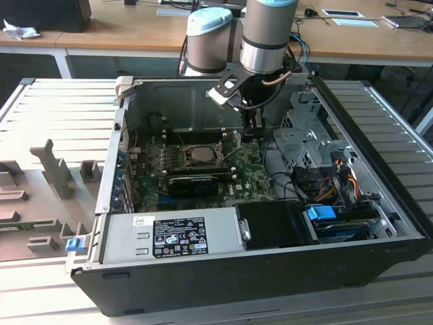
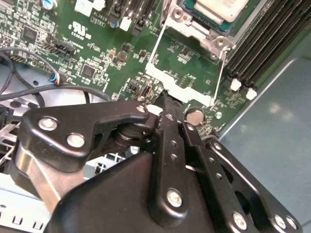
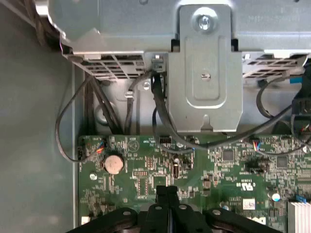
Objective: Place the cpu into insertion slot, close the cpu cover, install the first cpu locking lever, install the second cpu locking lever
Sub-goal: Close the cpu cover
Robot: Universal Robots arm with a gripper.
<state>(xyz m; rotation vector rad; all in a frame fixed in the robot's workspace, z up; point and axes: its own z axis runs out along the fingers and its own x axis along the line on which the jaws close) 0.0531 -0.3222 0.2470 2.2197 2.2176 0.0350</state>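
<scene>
**Enclosure.** The black metal computer case (image 1: pixel 237 281) lies on its side with the side panel off. This looks intended to turn the board upward so it can be reached from above.

**Arm.** The grey and silver robot arm (image 1: pixel 269 34) comes down into the case at the end of the board on the exterior view's right.

**Board.** The green circuit board (image 1: pixel 254 179) lies flat on the case floor. It carries a long black card (image 1: pixel 199 181).

**Gripper.** In both wrist views the black two-finger gripper (image 3: pixel 167 191) (image 2: pixel 165 104) has its fingers pressed together with nothing between them. In my judgement they are closed to form one narrow tip for pushing, not for carrying. The tip hangs low over the board, just beside a round silver coin cell (image 2: pixel 195 116) and near the socket.

**Socket.** The square silver-rimmed insertion slot (image 1: pixel 216 157) sits mid-board. The thin silver metal cpu cover (image 2: pixel 187 22) appears to stand open, raised off it.

**Task item.** The flat pale silver-grey cpu (image 2: pixel 218 8) rests inside the slot, with its face uncovered.

**Levers.** A thin silver wire locking lever (image 2: pixel 154 48) runs from the socket toward the fingertips. It looks unlatched, though I cannot tell this for certain.
</scene>
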